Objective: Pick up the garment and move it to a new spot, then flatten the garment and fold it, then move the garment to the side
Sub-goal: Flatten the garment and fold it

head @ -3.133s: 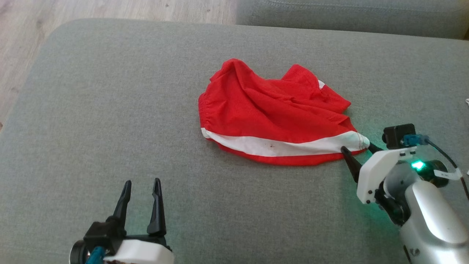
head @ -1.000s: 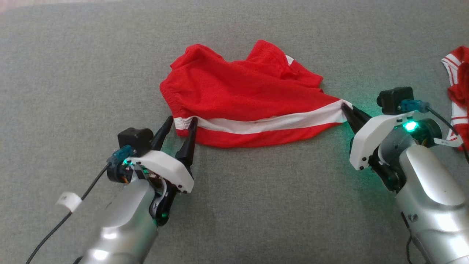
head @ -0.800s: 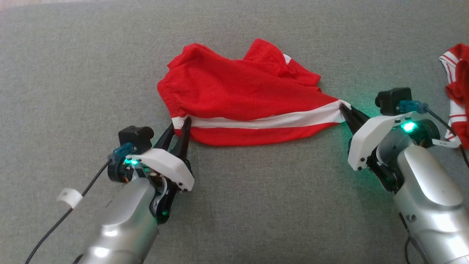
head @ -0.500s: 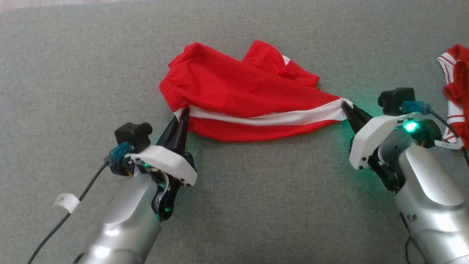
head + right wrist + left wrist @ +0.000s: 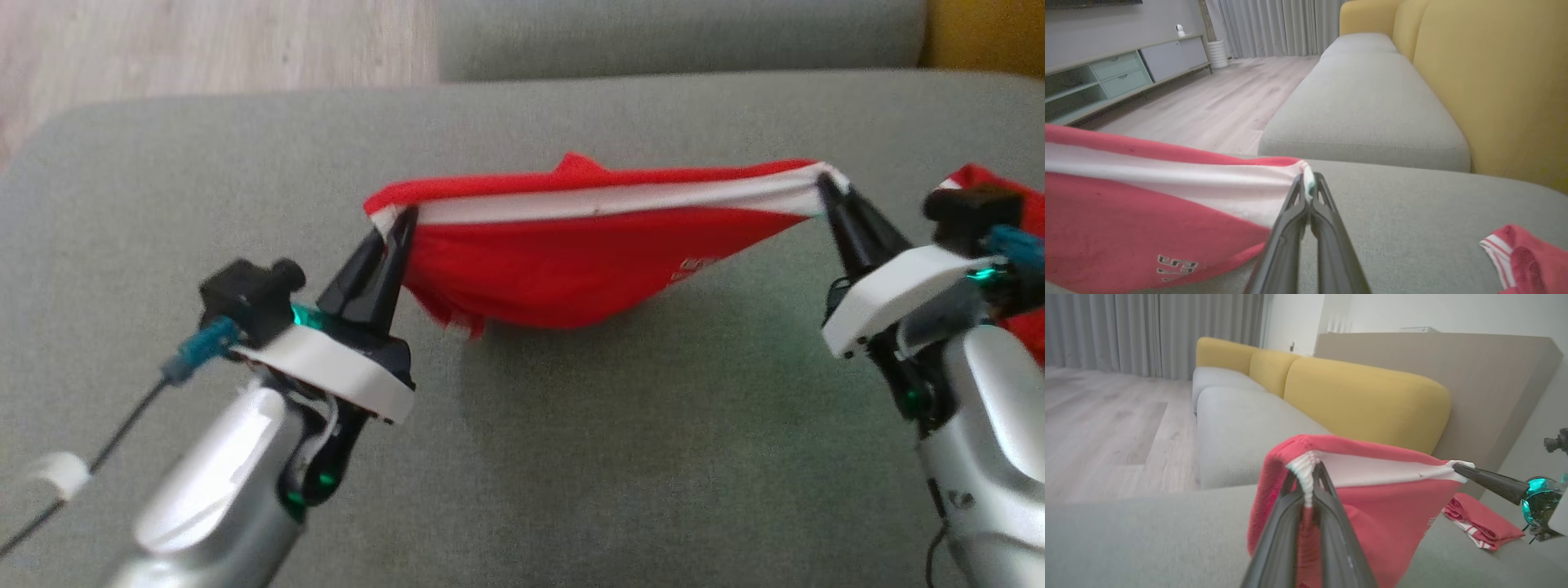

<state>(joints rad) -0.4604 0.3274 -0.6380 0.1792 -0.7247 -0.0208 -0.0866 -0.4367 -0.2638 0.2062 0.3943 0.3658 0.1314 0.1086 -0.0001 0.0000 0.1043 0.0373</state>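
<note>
Over the grey fabric sofa cushion point(image 5: 620, 457), the head view was blurred, so the small white print low on the red mesh garment point(image 5: 571, 278) could not be read. Whether its lowest sagging fold touched the cushion or hung just clear could not be told. Its far face was hidden behind the near one, and the left wrist view cut off its lower edge. A second red-and-white striped cloth point(image 5: 1515, 253) lay on the cushion near the right arm, partly hidden behind that wrist in the head view.

The garment's long axis ran left to right across the robot's front. Its white band ran just below the red top edge, pulled nearly straight between the two grippers, with the red cloth drooping below in a belly.

The left gripper point(image 5: 400, 219) was closed tight on the band's left end, its fingers slanting up and to the right from a forearm at the lower left. The right gripper point(image 5: 826, 186) was pinched on the band's right end, its fingers slanting up and to the left from a forearm at the lower right
</note>
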